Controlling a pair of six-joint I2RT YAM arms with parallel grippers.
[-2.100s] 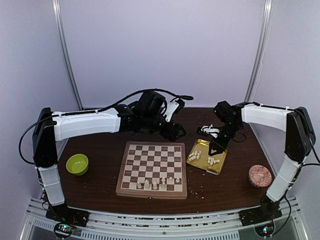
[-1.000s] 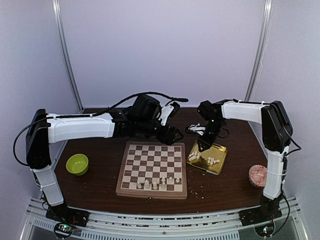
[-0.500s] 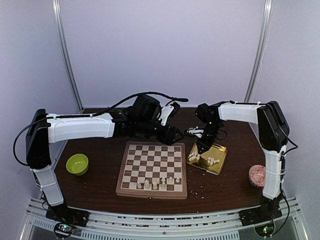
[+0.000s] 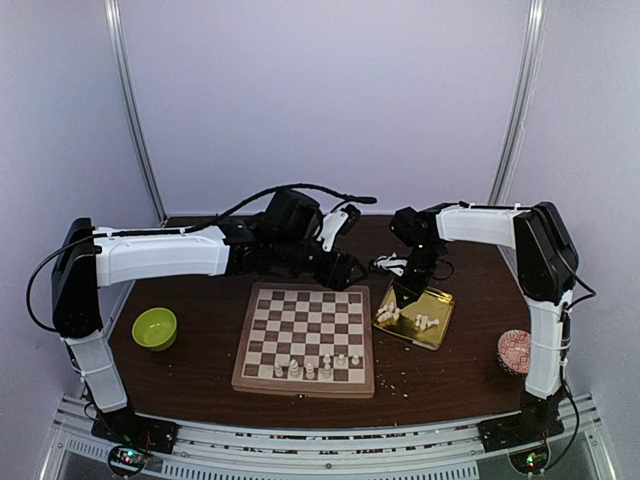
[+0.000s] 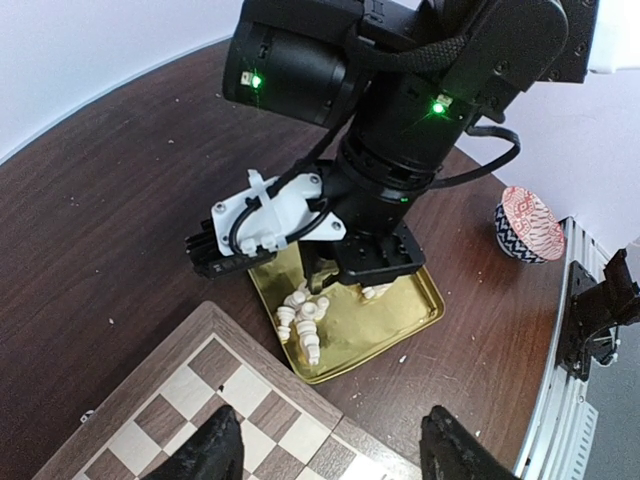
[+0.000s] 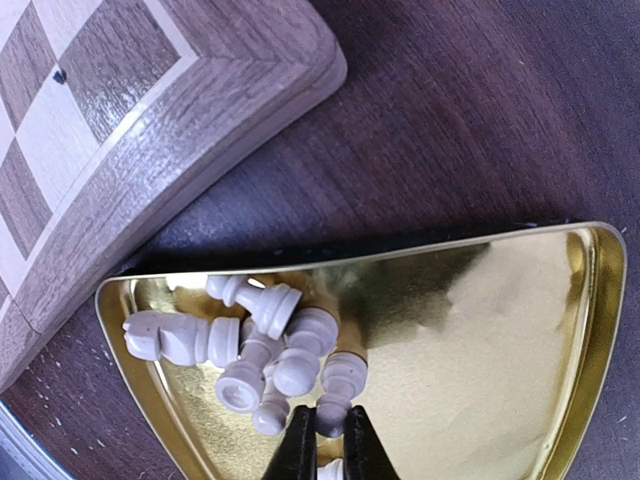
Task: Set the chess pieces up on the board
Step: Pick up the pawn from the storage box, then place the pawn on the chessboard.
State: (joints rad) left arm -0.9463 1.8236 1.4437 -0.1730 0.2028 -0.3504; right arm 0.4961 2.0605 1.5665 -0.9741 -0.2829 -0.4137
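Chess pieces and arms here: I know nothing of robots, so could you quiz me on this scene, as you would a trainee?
1. True or false: the left gripper is open.
2. The heaped chess pieces lie in: A green bowl, B gold tray, C patterned cup.
3. On the board, the standing pieces line its ____ edge (near or far).
Key: 1 true; 2 B; 3 near.

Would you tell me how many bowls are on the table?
2: a green bowl left of the board, and a patterned bowl at the right, past the gold tray.
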